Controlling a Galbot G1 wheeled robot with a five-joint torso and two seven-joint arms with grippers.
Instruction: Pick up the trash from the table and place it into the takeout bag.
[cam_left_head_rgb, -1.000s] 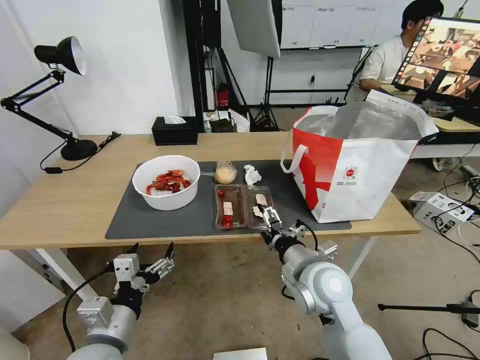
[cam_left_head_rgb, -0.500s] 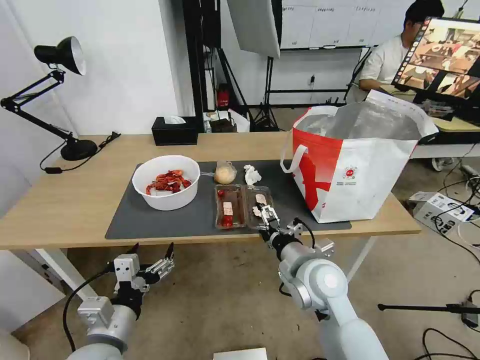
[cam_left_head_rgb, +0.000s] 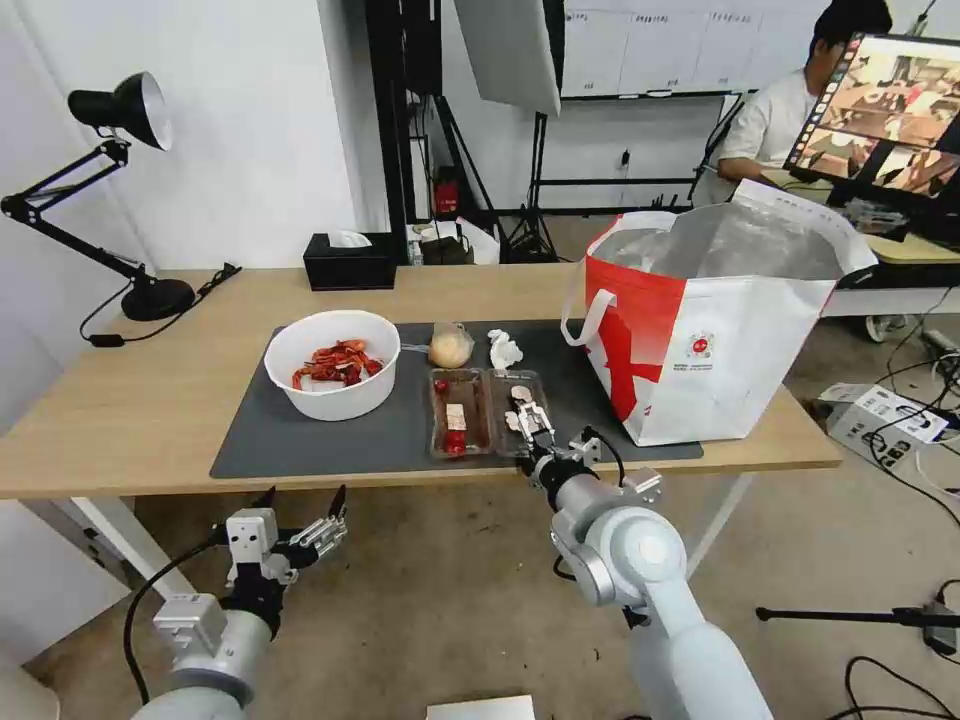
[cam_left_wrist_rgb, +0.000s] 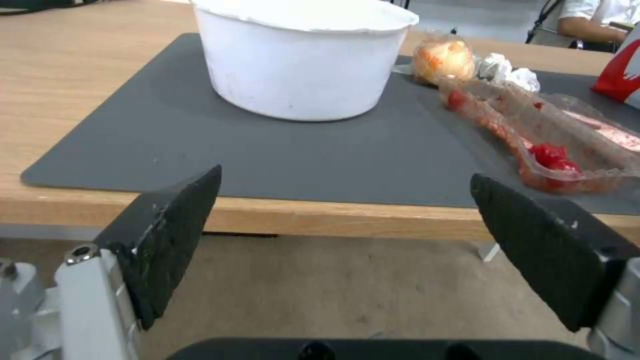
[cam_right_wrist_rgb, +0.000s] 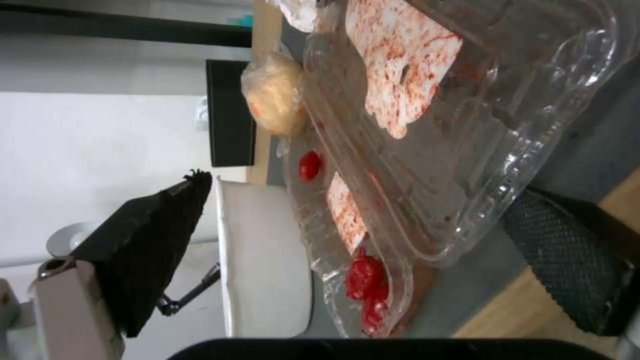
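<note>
Right gripper (cam_left_head_rgb: 530, 418) is at the near edge of the clear hinged plastic tray with red-stained scraps (cam_left_head_rgb: 487, 412). From my right wrist camera the two black pads are spread, one above the tray (cam_right_wrist_rgb: 427, 150) and one low at the mat edge, with the tray's near rim between them; I cannot tell whether either pad touches the plastic. The tray lies open and flat on the large dark grey rectangular mat (cam_left_head_rgb: 330, 440), near its front edge, about mid-table.

Left gripper (cam_left_head_rgb: 305, 520) is held in front of and slightly higher than the long light-wood table (cam_left_head_rgb: 130, 400), off its front edge, fingers wide apart and holding nothing. Its wrist camera looks over the table edge at the white round bowl (cam_left_wrist_rgb: 300, 60).

Positions of the other trash, head camera:
- white round bowl of red crayfish shells (cam_left_head_rgb: 333, 363), on the mat's left part, left of the tray, apart from it.
- small clear bag with a yellowish lump (cam_left_head_rgb: 450, 347), just behind the tray's left half.
- crumpled white tissue (cam_left_head_rgb: 504, 350), just behind the tray's right half, beside the bag.

Large white-and-red takeout bag with silver foil lining (cam_left_head_rgb: 710, 330) stands upright and open-mouthed at the table's right end, its base partly on the mat, right of the tray.
</note>
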